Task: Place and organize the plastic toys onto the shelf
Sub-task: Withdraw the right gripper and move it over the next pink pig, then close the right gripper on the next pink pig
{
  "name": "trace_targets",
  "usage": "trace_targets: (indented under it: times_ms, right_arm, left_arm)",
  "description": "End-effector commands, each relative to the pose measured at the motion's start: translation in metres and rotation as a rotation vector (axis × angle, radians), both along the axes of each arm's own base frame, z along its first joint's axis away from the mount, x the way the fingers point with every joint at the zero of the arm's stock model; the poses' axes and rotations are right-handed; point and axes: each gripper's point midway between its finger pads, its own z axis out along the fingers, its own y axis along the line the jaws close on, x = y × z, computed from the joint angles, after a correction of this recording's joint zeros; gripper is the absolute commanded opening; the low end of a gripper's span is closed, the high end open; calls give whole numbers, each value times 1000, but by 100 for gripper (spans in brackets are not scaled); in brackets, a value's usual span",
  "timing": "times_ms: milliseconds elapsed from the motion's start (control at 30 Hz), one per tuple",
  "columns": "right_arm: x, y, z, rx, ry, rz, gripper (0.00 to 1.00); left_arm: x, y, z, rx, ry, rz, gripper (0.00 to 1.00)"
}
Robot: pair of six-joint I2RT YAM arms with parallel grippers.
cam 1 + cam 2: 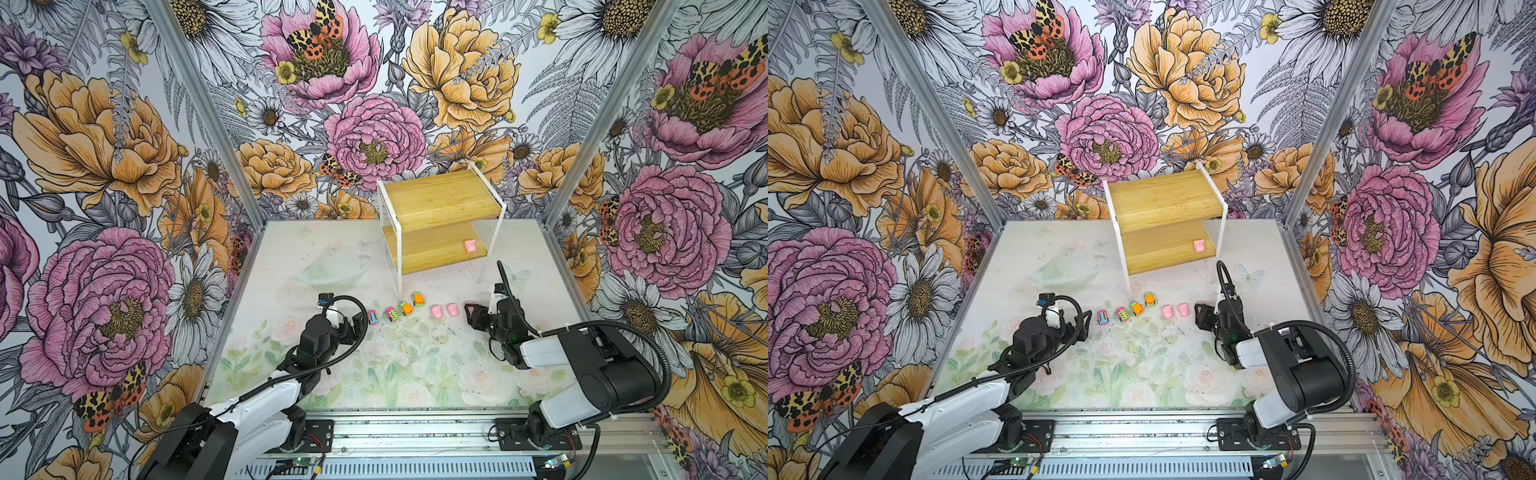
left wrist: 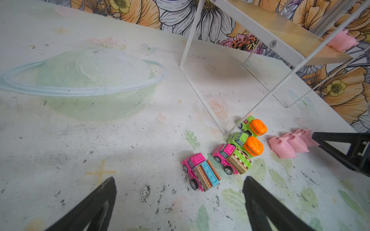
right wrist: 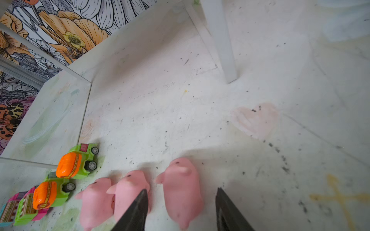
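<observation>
Right tool (image 3: 181, 190) open, straddling end pig (image 3: 180, 174); neighbour pig (image 3: 128, 186) crowds just beside it. Left tool (image 2: 179, 178) open, empty, near cars (image 2: 201, 173).

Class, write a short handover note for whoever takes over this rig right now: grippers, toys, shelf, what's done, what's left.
Left gripper: open, empty, by the pink-and-blue car.
Right gripper: open, jaws either side of the end pig, not gripping it.
Done: one pig on the lower board of the shelf.
Left: the end pig, two more pigs beside it and all four cars, in a row on the table.
</observation>
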Motion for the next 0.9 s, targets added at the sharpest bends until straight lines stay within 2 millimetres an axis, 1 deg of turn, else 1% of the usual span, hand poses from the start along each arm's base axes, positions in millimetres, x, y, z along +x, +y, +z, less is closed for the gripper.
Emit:
trace_targets:
  times_ms: [0, 100, 367, 567, 767, 867]
  right_arm:
    - [11, 4, 5, -20, -29, 0, 54]
    - [13, 3, 1, -33, -21, -6, 54]
    - [19, 3, -1, -58, -18, -18, 54]
    - [19, 0, -1, -75, -16, -36, 54]
    - [20, 6, -5, -93, 3, -11, 54]
    - [19, 8, -6, -99, 9, -3, 51]
  left_arm:
    - [5, -3, 16, -23, -38, -10, 99]
    - [5, -3, 16, -22, -37, -10, 99]
    - [6, -3, 16, -21, -35, -8, 99]
    - [6, -4, 16, -20, -32, -10, 99]
    - [6, -4, 16, -22, -33, -9, 99]
    - [6, -4, 15, -20, -32, -10, 99]
